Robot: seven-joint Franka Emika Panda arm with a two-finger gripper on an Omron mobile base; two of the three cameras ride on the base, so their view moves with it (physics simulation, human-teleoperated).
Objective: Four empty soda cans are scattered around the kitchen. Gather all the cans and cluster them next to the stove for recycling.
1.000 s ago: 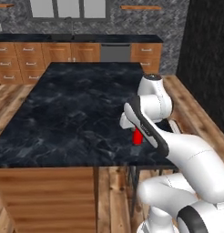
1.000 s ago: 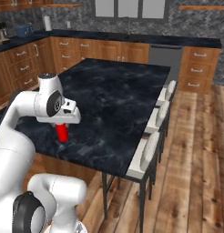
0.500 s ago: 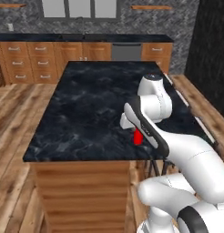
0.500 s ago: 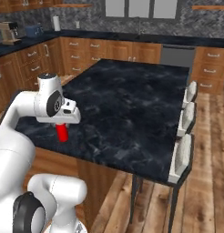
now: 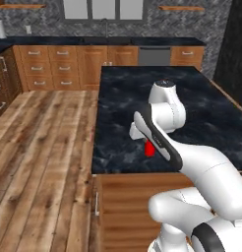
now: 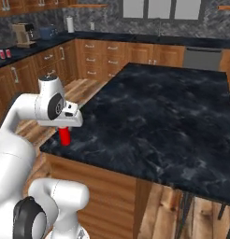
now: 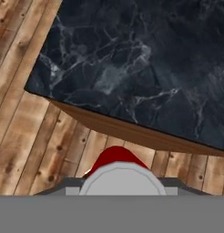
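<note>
A bright red soda can (image 5: 150, 149) hangs upright in my gripper (image 5: 147, 143), which is shut on it, just above the near edge of the black marbled island (image 5: 192, 98). From the other side, the soda can (image 6: 64, 137) sits under the gripper (image 6: 65, 130) at the island's near left corner (image 6: 56, 144). The hand view looks down on the can's silvery top and red shoulder (image 7: 114, 157); the fingertips show on both sides of it. Two small red cans (image 6: 4, 53) stand on the far left counter. The stove is out of view.
A coffee machine (image 6: 24, 35) and a white paper roll (image 6: 69, 23) stand on the back left counter. Wood cabinets and a grey dishwasher (image 5: 153, 55) line the back wall. Open plank floor (image 5: 39, 147) lies left of the island.
The whole scene has shifted in both base views, so the base has moved along the island. The can stays in the shut gripper, and the arm holds the same pose.
</note>
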